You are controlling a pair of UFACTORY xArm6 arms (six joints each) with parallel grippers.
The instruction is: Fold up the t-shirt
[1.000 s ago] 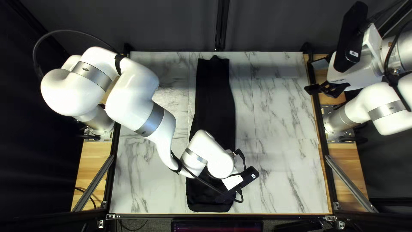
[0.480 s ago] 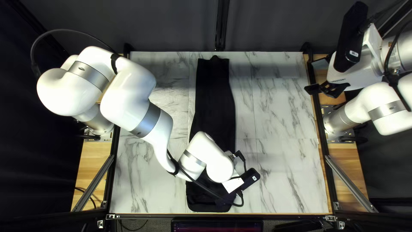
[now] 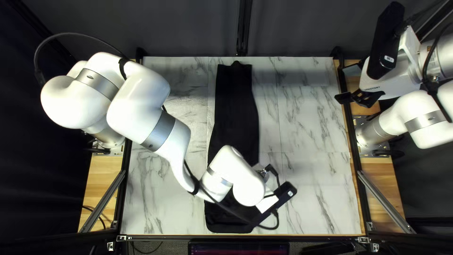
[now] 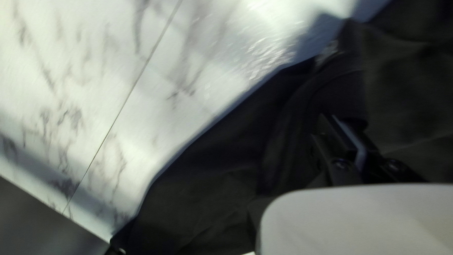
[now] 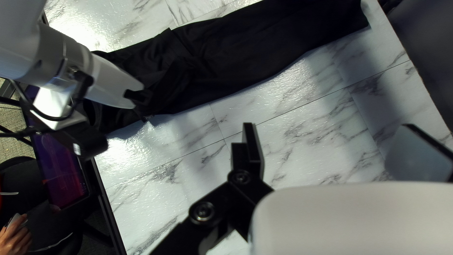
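A hand (image 5: 15,238) shows beyond the near edge. The left gripper (image 3: 267,203) is clamped on the shirt (image 3: 233,113), which stretches along the counter's (image 3: 316,189) middle. Farther off, at the right edge, the right gripper (image 3: 347,84) hangs open.

Matt black cloth, glossy marbled tabletop (image 3: 316,189).Matt black cloth (image 3: 236,108), glossy marbled tabletop (image 3: 316,189)

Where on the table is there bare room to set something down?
In the top left view, the widest bare tabletop lies between the black t-shirt and the right edge; smaller patches flank the left arm, left of the shirt. It is crowded at the shirt's near end, under that arm.
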